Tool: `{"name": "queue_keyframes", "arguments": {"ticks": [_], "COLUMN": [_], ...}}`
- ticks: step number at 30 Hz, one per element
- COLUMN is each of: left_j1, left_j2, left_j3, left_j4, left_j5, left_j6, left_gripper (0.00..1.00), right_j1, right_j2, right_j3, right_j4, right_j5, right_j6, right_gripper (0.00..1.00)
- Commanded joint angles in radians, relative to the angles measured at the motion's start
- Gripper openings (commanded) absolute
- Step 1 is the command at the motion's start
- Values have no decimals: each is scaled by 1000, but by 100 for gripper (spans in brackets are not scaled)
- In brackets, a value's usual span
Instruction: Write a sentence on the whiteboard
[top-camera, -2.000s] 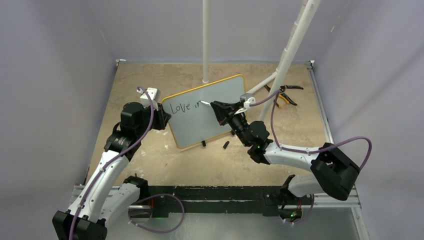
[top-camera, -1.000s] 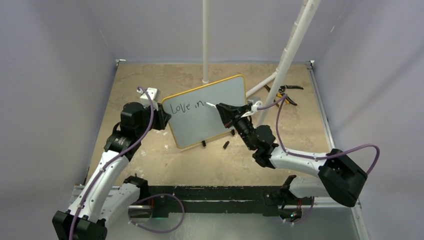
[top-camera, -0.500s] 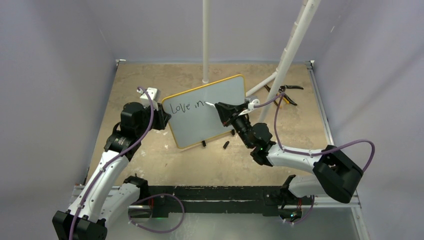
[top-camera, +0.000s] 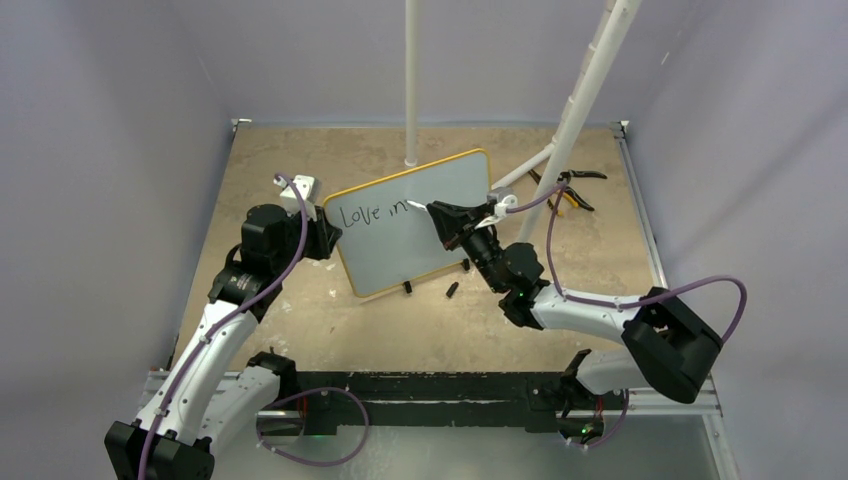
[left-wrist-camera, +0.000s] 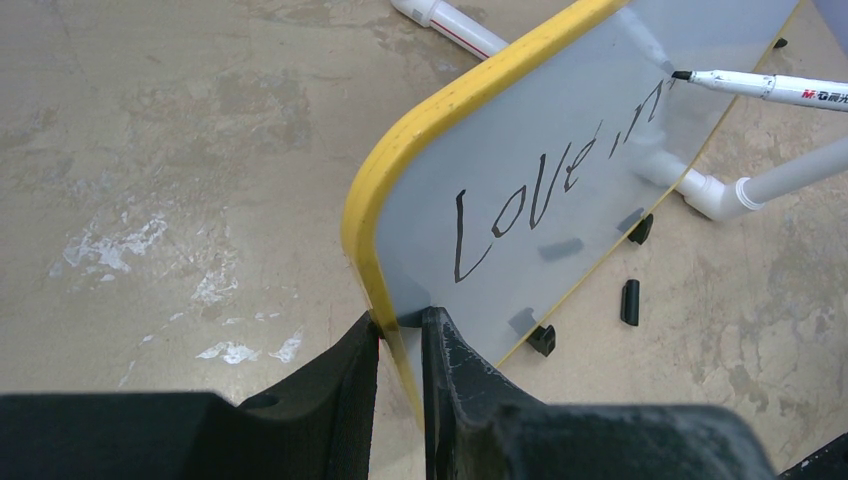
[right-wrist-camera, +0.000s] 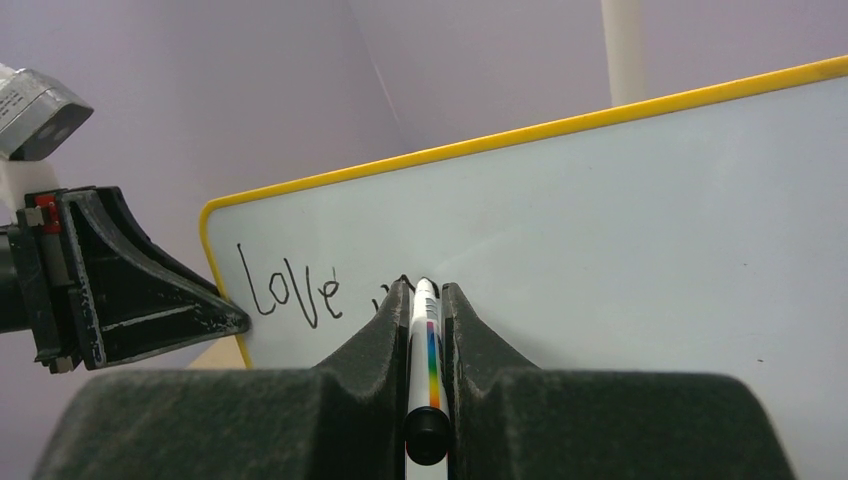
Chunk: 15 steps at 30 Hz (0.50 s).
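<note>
The whiteboard (top-camera: 400, 250), pale with a yellow frame, stands tilted on the table and reads "Love in" (left-wrist-camera: 540, 195). My left gripper (top-camera: 325, 232) is shut on the board's left edge, one finger on each face (left-wrist-camera: 400, 320). My right gripper (top-camera: 442, 215) is shut on a white marker (right-wrist-camera: 425, 340) with a rainbow stripe. The marker's black tip (left-wrist-camera: 682, 75) sits at the board surface (right-wrist-camera: 620, 220) just right of the "in". In the right wrist view the fingers hide the tip's contact point.
A loose black cap (top-camera: 452, 290) lies on the table below the board's lower right corner, near a black foot (top-camera: 407, 288). Pliers (top-camera: 565, 190) lie at the back right. A vertical white pole (top-camera: 411, 80) and a slanted white pipe (top-camera: 590, 90) stand behind the board.
The right gripper carried the marker tip a little right while the "in" was finished, then eased slightly back left. The left gripper and the board have not moved.
</note>
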Motion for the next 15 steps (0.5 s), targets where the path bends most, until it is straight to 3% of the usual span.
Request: {"name": "queue_keyframes", "arguments": {"ticks": [1, 15], "left_j1": [3, 3], "left_j2": [1, 0], "left_j3": [-4, -5], "left_j4": [40, 40], "left_j5": [3, 6], "left_j6": [17, 15], "left_gripper": [11, 11], "right_j1": [-8, -8], "right_j2": [16, -12], "right_j3": [39, -48], "right_j4": [42, 5], "right_j5": [-29, 3], "right_j6": [-34, 3], "right_gripper": [0, 0]}}
